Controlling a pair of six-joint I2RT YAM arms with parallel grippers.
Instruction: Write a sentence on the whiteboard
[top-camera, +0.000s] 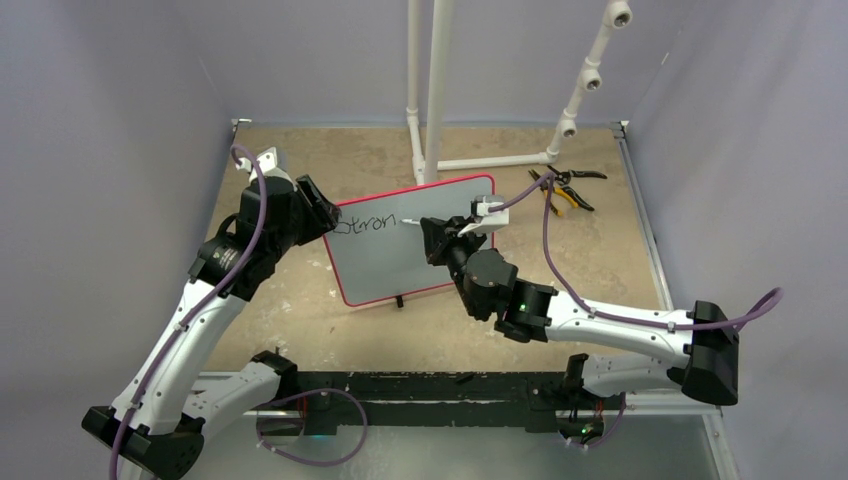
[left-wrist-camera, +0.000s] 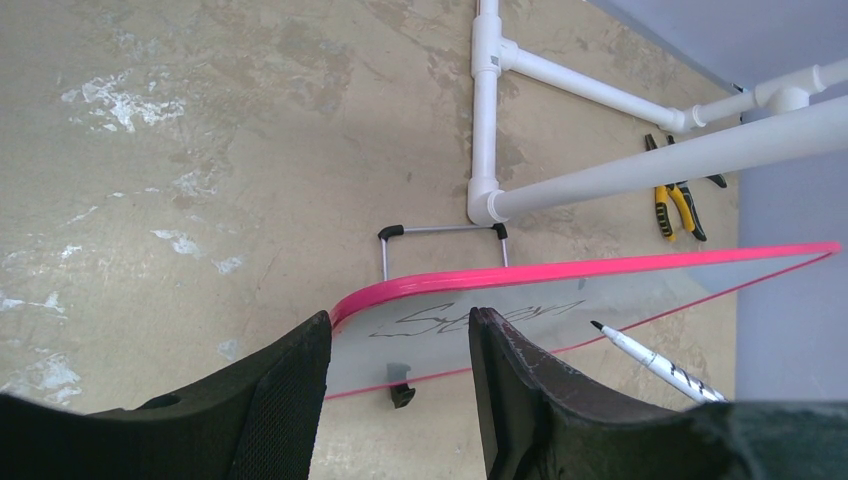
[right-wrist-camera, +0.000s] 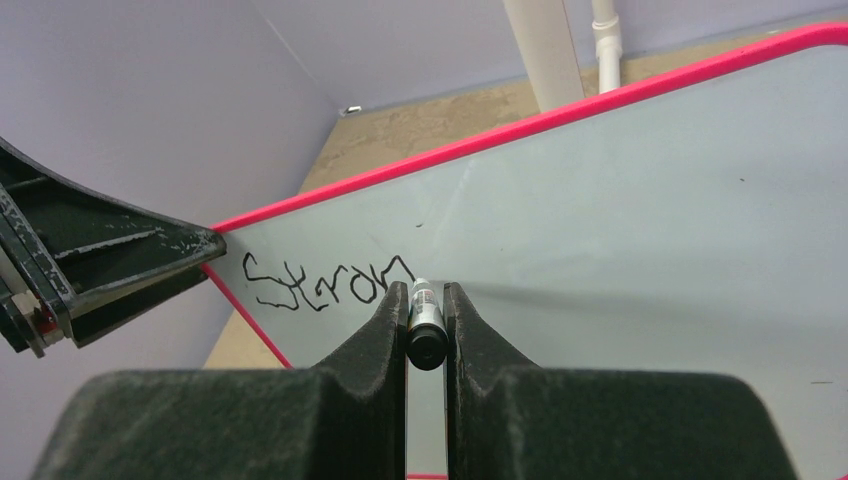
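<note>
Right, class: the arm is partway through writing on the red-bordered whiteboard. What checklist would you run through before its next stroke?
1. White marker with black tip clamped in the right gripper: ok.
2. Tip aimed just after the black handwritten text, "Stron": ok.
3. Tip touching the pale, red-bordered whiteboard: cannot tell.
4. Left gripper steadying the board's left edge: cannot tell; its jaws stand apart there.
5. Bare board to the right for more letters: ok.
6. Sentence finished: not ok; one part-word so far.
</note>
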